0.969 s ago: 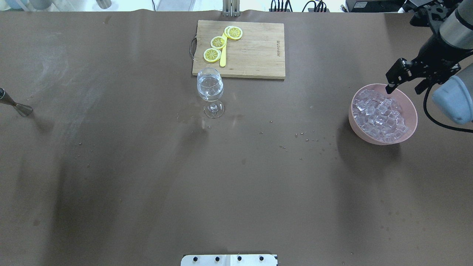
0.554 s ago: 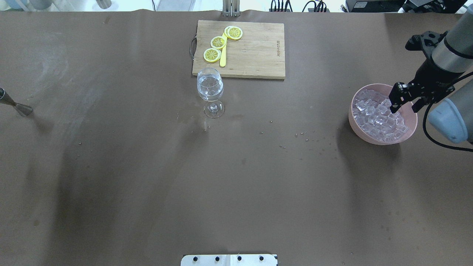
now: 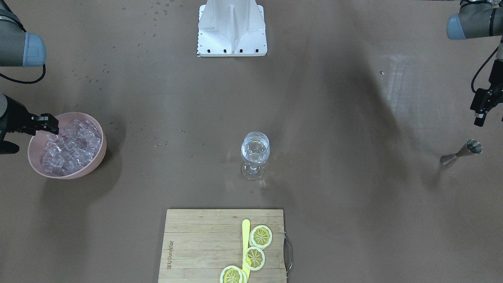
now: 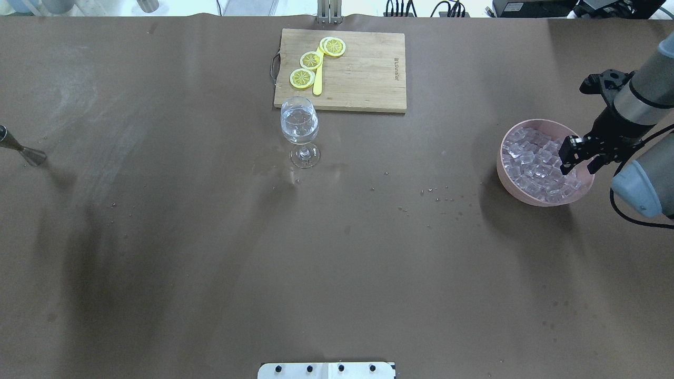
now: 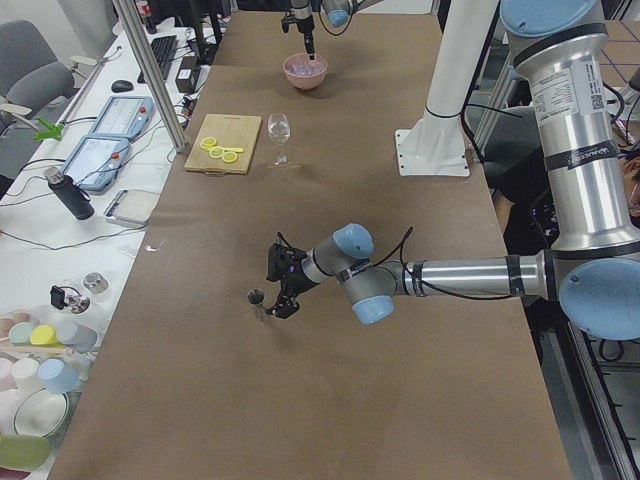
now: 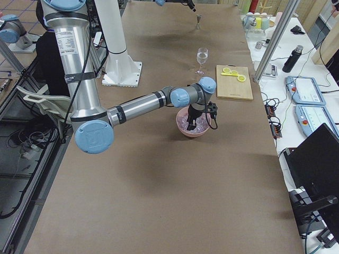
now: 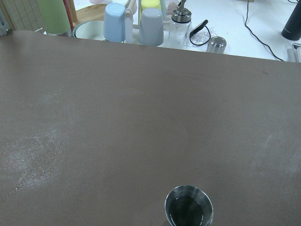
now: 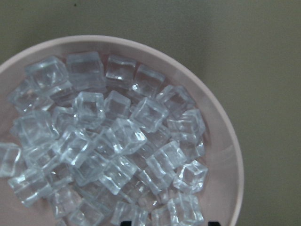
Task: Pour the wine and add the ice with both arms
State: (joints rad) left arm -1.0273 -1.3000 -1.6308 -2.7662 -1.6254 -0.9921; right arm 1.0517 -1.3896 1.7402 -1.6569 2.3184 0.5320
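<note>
In the overhead view you see the right gripper (image 4: 578,163) partly open above the ice (image 4: 532,163). The ice is a round heap with no long axis, lying in the pink bowl (image 4: 502,176) on the robot's right. The front-facing view adds what the overhead lacks: the left gripper (image 3: 480,112), near the steel jigger (image 3: 461,152) but apart from it. You cannot tell how wide it stands. From the right side, the right arm (image 6: 137,105) stretches long and nearly level, with its gripper pointing straight down into the bowl. The right wrist camera shows you the cubes close up, with both fingertips (image 8: 125,223) well apart at the bottom edge.
</note>
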